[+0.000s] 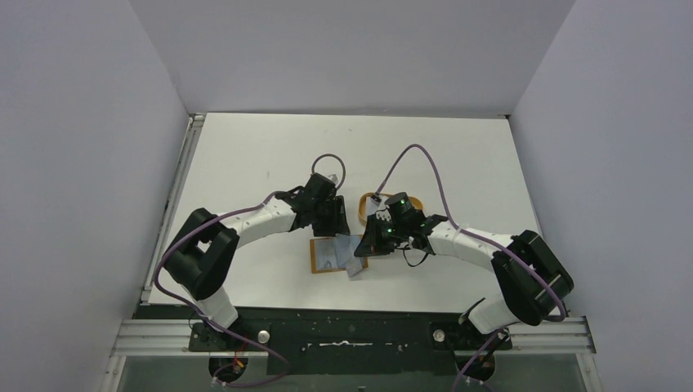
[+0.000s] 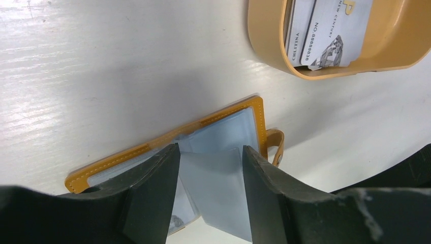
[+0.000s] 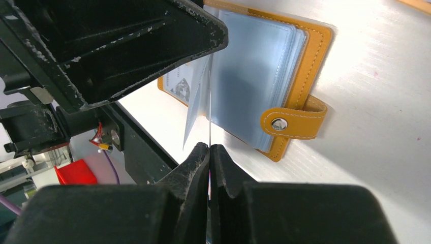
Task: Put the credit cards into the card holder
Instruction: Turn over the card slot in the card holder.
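plastic sleeve (image 3: 209, 109) stands edge-on in right end effector (image 3: 209, 148) over open card holder (image 3: 316, 56).

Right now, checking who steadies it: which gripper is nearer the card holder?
Left. The left gripper straddles a sleeve over the card holder; the right gripper sits off its edge, pinching a sleeve.

The white table (image 1: 270, 163) carries the tan-orange card holder (image 1: 325, 255), lying open near its front middle, and an orange oval tray (image 1: 363, 209) just beyond it, not touching.

Credit cards (image 2: 325, 35) read CHILTINA, NEW CENTURY, NO 8888838.
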`<control>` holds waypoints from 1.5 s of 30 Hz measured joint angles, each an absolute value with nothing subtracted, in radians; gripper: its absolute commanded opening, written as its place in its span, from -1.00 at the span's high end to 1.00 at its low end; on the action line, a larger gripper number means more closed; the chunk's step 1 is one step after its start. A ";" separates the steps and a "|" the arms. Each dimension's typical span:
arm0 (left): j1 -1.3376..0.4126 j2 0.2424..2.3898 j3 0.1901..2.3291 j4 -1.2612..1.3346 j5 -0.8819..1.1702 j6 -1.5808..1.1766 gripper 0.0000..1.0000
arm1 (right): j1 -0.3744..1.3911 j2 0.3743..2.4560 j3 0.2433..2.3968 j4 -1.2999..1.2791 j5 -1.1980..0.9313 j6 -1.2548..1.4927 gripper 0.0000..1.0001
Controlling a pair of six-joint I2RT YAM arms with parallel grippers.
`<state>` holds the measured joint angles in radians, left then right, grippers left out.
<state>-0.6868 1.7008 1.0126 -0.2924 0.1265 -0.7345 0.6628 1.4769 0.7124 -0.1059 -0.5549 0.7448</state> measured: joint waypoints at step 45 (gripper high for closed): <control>-0.683 1.634 0.963 -0.334 0.092 -0.724 0.43 | 0.675 1.477 0.715 -0.114 -0.531 0.743 1.00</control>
<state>-0.6834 1.6337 0.9627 -0.3344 0.0921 -0.7242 0.6750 1.4765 0.7147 -0.1139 -0.5312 0.7425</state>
